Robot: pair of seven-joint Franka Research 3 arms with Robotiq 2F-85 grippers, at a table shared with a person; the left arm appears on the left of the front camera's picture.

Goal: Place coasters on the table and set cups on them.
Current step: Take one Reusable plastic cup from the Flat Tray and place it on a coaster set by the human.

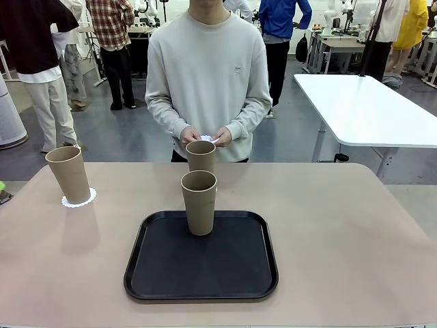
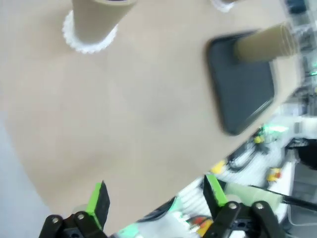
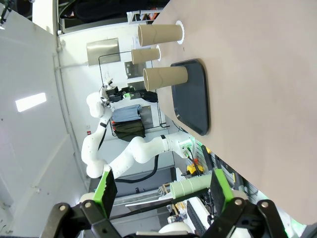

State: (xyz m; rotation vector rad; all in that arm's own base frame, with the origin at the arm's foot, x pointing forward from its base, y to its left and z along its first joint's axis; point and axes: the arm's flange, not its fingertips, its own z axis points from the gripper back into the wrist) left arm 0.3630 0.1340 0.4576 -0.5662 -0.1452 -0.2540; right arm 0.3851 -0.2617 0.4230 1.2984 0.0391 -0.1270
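Note:
Three tan cups show in the front view. One cup (image 1: 69,174) stands on a white lacy coaster (image 1: 78,199) at the table's (image 1: 341,232) far left. A second cup (image 1: 201,156) stands beyond the tray near the person, its base hidden by the third cup (image 1: 199,202), which stands on the black tray (image 1: 201,273). In the right wrist view a white edge (image 3: 159,51) shows at the second cup's (image 3: 145,55) base. The person's hands hold another white coaster (image 1: 210,139). My left gripper (image 2: 156,196) hangs open over bare tabletop, far from the cup (image 2: 94,17) on its coaster (image 2: 86,45). My right gripper (image 3: 162,188) is open and holds nothing.
A white table (image 1: 369,109) stands behind at the right, and other people stand farther back. The person stands at the far edge, in the middle. Bare tabletop lies to the right of the tray and in front of the left cup.

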